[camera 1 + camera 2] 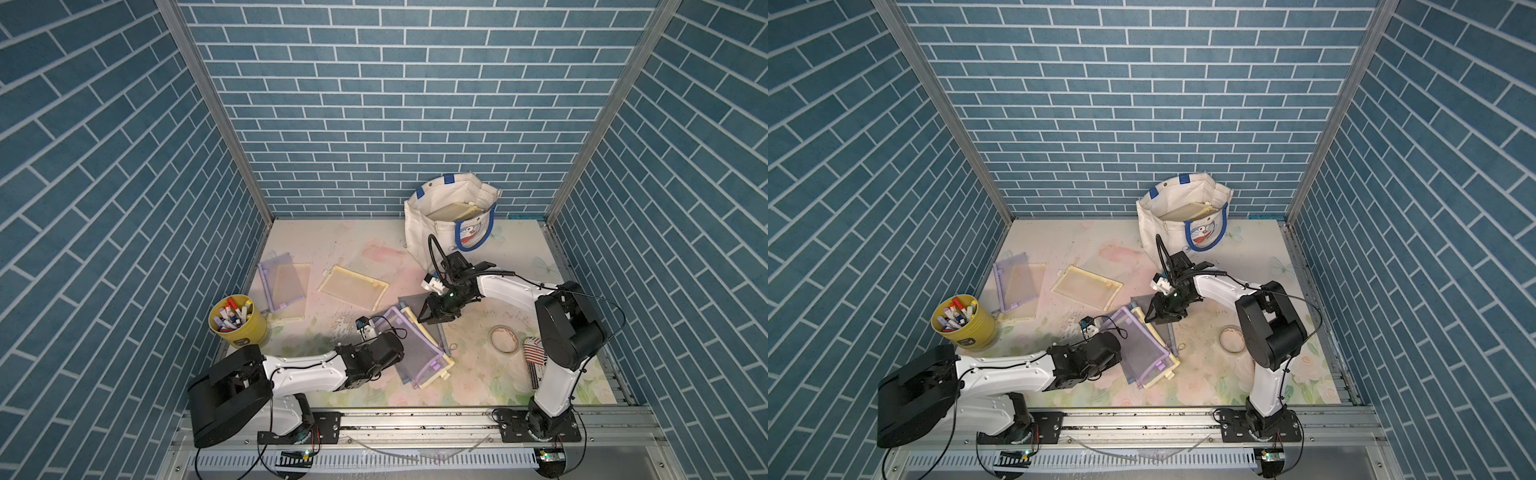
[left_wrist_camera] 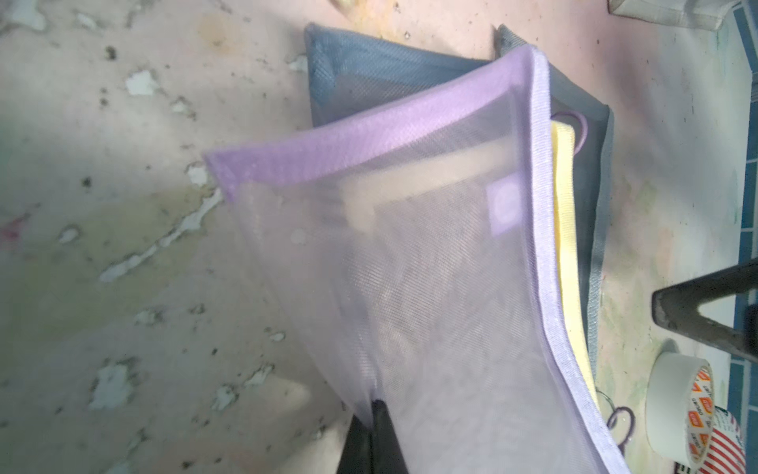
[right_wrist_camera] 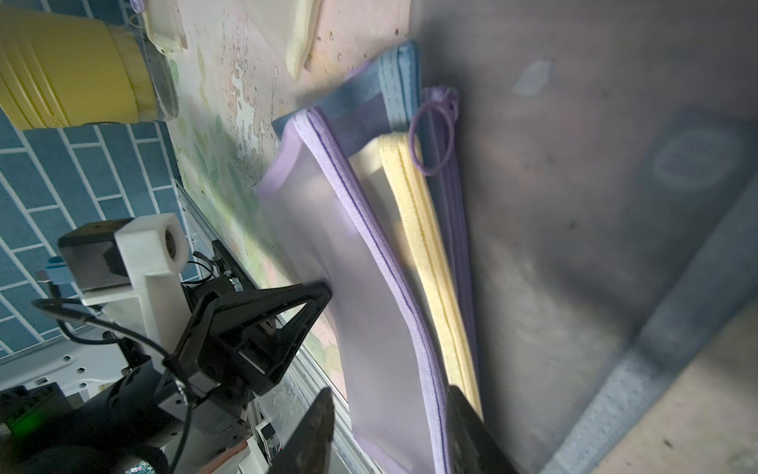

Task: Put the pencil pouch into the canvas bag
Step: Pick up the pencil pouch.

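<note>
A purple mesh pencil pouch (image 2: pixel 410 266) tops a pile with a yellow pouch (image 2: pixel 689 197) and a grey pouch (image 2: pixel 369 74) under it. In both top views the purple pencil pouch (image 1: pixel 415 345) (image 1: pixel 1142 349) lies at the table's middle front. My left gripper (image 2: pixel 375 406) is shut on its near mesh edge and lifts that side. My right gripper (image 3: pixel 389 394) is open at the pouch's far end, its jaws on either side of the purple zipper edge (image 3: pixel 369 230). The canvas bag (image 1: pixel 428 232) (image 1: pixel 1163 232) stands open at the back right, a cream pouch (image 1: pixel 453 212) inside it.
A yellow cup of markers (image 1: pixel 237 320) stands front left. A second purple pouch (image 1: pixel 282 286) and a yellow pouch (image 1: pixel 353 286) lie flat behind the pile. A tape roll (image 1: pixel 503 338) and a striped item (image 1: pixel 534 353) sit beside the right arm's base.
</note>
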Robot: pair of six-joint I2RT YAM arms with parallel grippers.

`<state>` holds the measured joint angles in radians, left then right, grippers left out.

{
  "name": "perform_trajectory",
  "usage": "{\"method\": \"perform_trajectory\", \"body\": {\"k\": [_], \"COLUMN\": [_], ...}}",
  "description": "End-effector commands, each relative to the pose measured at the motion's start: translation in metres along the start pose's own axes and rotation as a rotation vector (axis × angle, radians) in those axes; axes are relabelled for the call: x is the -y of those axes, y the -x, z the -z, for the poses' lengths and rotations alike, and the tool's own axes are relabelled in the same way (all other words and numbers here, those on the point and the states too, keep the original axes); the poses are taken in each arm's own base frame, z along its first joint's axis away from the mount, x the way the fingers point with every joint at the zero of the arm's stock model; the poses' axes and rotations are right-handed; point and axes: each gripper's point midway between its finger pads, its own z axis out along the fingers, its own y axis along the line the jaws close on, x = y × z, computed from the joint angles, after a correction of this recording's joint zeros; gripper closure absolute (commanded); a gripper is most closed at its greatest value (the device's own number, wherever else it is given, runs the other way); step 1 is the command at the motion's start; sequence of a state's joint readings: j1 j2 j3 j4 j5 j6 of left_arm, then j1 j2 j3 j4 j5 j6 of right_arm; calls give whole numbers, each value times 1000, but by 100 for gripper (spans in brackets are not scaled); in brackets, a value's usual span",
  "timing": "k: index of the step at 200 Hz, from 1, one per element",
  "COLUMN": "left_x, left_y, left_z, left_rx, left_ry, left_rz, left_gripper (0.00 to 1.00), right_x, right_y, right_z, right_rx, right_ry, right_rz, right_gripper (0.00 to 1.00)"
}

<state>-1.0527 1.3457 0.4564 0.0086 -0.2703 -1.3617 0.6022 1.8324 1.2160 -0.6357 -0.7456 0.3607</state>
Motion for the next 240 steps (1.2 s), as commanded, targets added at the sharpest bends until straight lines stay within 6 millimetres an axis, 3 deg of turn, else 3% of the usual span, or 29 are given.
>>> {"method": "perform_trajectory", "body": {"k": [1,33,66,99,120,151,197,240], "left_x": [11,21,32,32,31,34,43,49], "left_y": [4,-8,-11,-11,-10,-11,-14,-20], "left_z": [-9,-22,-29,-35,-32,-30,-32,-34], "left_rx": [28,2,-7,8,20,17,9,5], "left_ry": [-25,-69,-82,-83,-71,-68,-85,-99], "left_rz": [-50,-26,-41,-24,-11,-27,-32,-46], "left_gripper": [96,96,95,96,97,98,98,98], "right_x": [0,1,19,35,29,28,34,53], "right_y": [-14,-5,1,4,14,19,17,13], "right_z": [-3,-10,-12,8,21,35,22,9], "right_rx": [-45,-42,-52,-2,78,123,101,60], "right_ry": [17,27,-53,-91,-4,-65,-35,-73], "right_rz": [13,17,23,5,-36,14,4,-24], "right_gripper": [56,57,58,58,57,56,56,57]}}
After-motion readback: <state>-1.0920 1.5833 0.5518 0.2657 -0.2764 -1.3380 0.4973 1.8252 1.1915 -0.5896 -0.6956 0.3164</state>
